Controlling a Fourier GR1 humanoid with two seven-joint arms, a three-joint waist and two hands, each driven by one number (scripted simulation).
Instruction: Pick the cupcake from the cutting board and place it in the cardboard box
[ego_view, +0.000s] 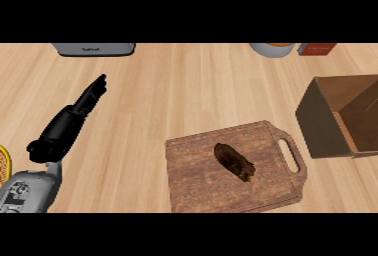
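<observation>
Left hand (83, 107), black and slender, stretches out over the pale wooden counter (184, 85) with its fingers straight and held close together, pointing toward the far edge. It holds nothing and touches nothing that can be seen; its grey forearm (29, 192) enters from the lower left corner. The right hand does not appear.

The cupcake (235, 161), a dark brown oblong lump lying on its side, rests near the middle of the cutting board (199, 187), well apart from the left hand and to its right and nearer the viewer. The board is dark, grainy wood, roughly square with rounded corners and a slotted handle on the side away from the hand.

Beyond the board's handle side stands the cardboard box (325, 127), plain brown with its top open, close to the board but not touching it.

Far from the board, along the counter's back edge, sit a grey appliance (94, 49), a pale round container (273, 49) and a reddish carton (317, 48), each only partly visible. A yellow-rimmed object (4, 162) peeks in left of the forearm.
</observation>
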